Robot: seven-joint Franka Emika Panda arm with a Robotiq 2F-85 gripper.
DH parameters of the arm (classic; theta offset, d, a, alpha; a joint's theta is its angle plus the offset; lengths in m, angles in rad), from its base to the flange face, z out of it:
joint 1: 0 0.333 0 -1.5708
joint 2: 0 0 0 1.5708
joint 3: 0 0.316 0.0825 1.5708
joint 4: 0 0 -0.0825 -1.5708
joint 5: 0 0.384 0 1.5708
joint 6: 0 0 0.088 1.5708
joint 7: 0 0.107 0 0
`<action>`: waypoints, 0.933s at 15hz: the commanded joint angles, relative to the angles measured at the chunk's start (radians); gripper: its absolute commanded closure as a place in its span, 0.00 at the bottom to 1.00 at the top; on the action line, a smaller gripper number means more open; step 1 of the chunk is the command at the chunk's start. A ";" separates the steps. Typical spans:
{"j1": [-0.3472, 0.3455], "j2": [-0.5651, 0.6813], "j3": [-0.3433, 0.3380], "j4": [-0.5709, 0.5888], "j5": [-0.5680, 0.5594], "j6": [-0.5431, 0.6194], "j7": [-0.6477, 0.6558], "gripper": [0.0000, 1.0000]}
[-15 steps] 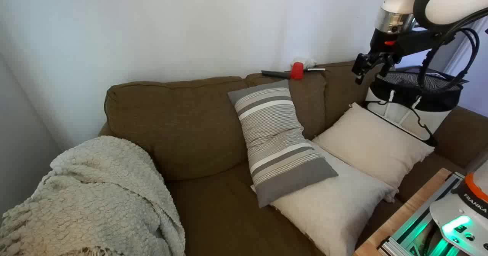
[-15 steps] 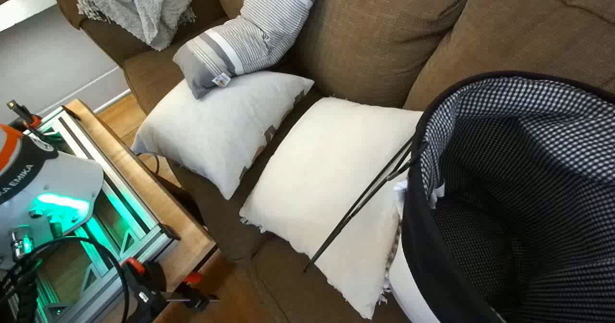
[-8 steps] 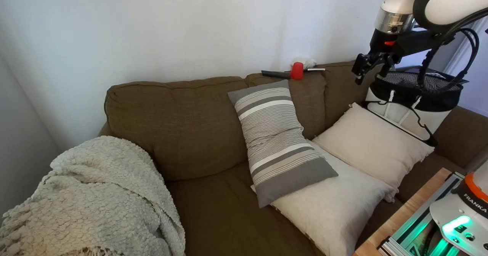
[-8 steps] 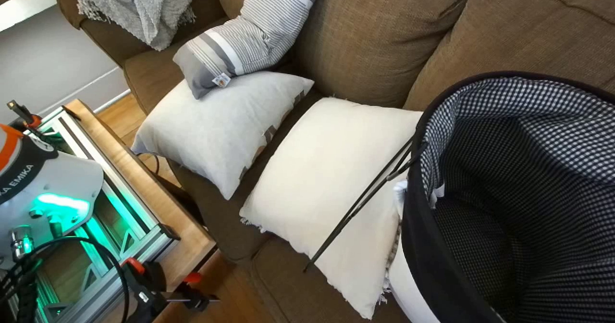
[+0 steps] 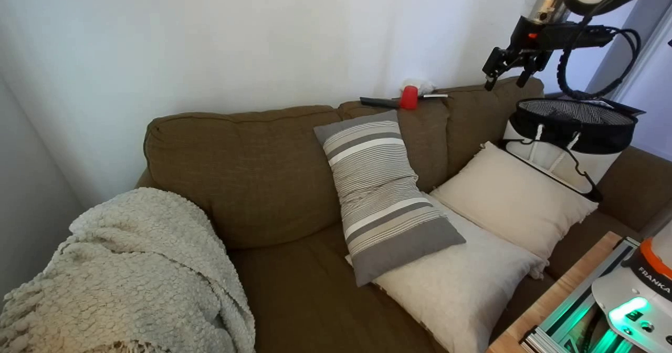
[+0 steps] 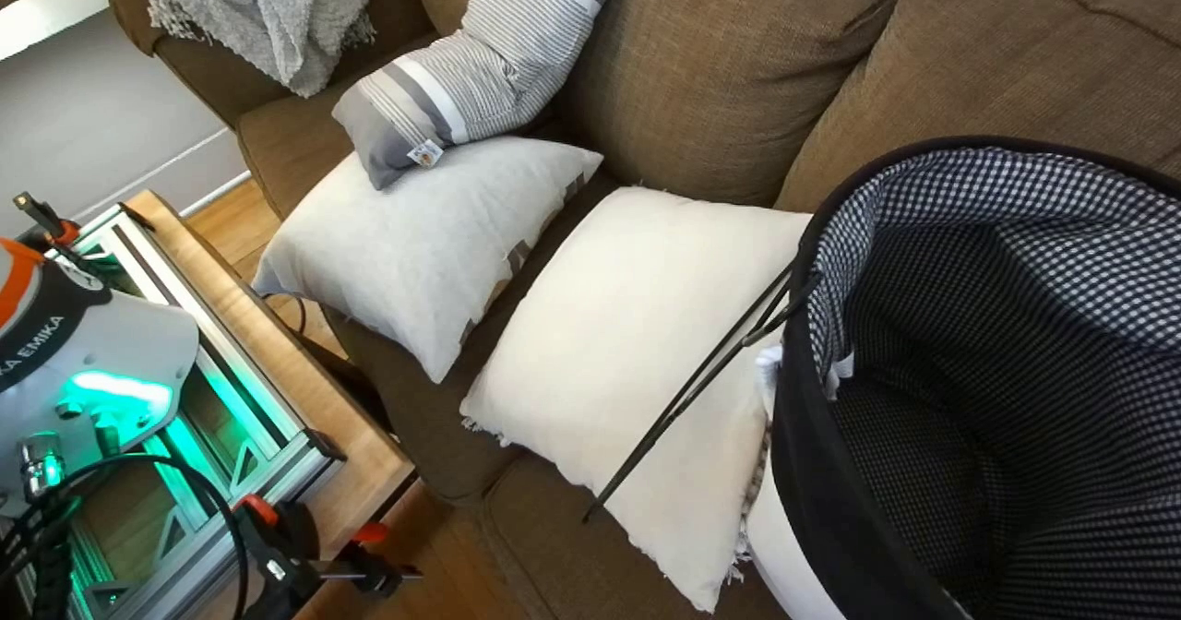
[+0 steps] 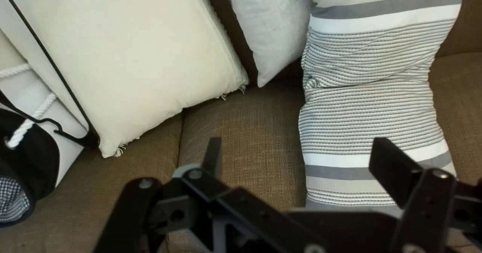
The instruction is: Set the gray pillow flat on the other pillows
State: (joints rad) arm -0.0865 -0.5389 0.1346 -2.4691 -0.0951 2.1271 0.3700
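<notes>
At left a blanket drapes the sofa; the gray pillow slants from its back onto a cream pillow beside an edge of the counter. The end effector hangs higher, jaws wide apart, holding nothing. Another cream pillow lies near the counter's corner, a bin behind it.

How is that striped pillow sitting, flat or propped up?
Propped up, bent at its middle: the striped pillow leans its upper half against the sofa back, while its lower end rests on a cream pillow.
</notes>
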 commanded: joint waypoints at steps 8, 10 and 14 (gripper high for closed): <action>-0.011 0.253 -0.122 0.335 -0.129 -0.237 -0.245 0.00; -0.010 0.246 -0.122 0.326 -0.129 -0.237 -0.245 0.00; -0.010 0.242 -0.122 0.322 -0.129 -0.237 -0.245 0.00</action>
State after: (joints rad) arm -0.1146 -0.2979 0.0289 -2.1489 -0.2198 1.8932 0.1212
